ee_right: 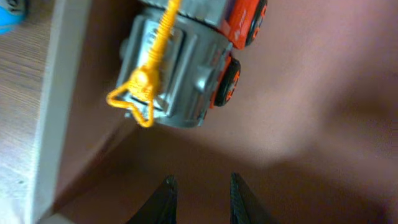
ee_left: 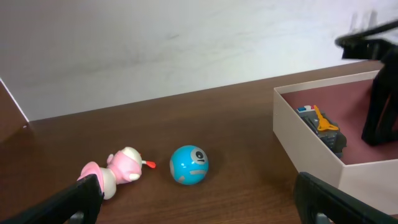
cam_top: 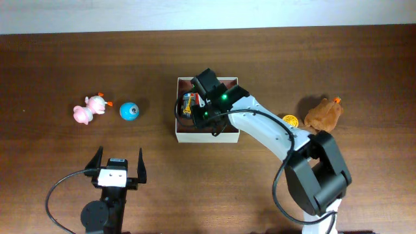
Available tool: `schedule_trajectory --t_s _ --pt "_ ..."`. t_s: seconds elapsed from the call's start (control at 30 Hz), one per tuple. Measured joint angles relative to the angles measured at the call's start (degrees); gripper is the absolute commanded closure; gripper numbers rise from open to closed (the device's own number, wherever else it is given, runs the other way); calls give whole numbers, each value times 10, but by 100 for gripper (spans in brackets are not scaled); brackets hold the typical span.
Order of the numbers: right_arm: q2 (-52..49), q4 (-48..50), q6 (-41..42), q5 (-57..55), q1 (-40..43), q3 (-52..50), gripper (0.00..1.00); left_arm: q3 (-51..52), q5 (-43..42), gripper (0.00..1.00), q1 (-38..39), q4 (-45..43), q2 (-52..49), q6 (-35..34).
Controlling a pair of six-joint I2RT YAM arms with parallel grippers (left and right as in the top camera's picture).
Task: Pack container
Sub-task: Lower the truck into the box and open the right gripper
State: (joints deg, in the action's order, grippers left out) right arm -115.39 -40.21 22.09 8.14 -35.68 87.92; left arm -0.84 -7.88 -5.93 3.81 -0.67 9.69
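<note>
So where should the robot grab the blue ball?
Grip the blue ball across its widest middle, coming straight down with the open left pincer. It is round and sits free, so an off-centre pinch would probably make it roll away.

Table (cam_top: 65, 58) w/ container (cam_top: 201, 136), pink toy (cam_top: 88, 109), blue ball (cam_top: 129, 112), brown toy (cam_top: 324, 116), yellow disc (cam_top: 290, 120).

Inside the square cream-walled container (cam_top: 207, 136), a grey and orange toy truck with a yellow cord (ee_right: 180, 68) took up the left side by the wall, while the reddish floor to its right lay bare. The right claw (ee_right: 200, 186) and its white arm (cam_top: 266, 127) hung over the box, blocking entry from above. Bare brown wooden tabletop (cam_top: 195, 188) lay between the left claw (cam_top: 120, 166) and a pink toy figure (cam_top: 89, 108) beside a blue ball (cam_top: 129, 111).
</note>
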Motion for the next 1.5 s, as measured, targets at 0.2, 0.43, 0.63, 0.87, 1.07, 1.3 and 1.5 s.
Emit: schedule_trajectory --t_s 0.2,0.43,0.63,0.87,1.07,1.3,1.5 --pt "-24 20 2 13 0 0 77 0 0 0 0 0 0 0" --pt "-39 40 4 21 0 0 76 0 0 0 0 0 0 0" --pt "-40 74 4 21 0 0 77 0 0 0 0 0 0 0" --pt "-51 86 4 10 0 0 77 0 0 0 0 0 0 0" --pt "-69 91 4 1 0 0 77 0 0 0 0 0 0 0" --pt "-70 111 0 -3 0 0 76 0 0 0 0 0 0 0" --pt "-70 117 -1 -4 0 0 76 0 0 1 0 0 0 0"
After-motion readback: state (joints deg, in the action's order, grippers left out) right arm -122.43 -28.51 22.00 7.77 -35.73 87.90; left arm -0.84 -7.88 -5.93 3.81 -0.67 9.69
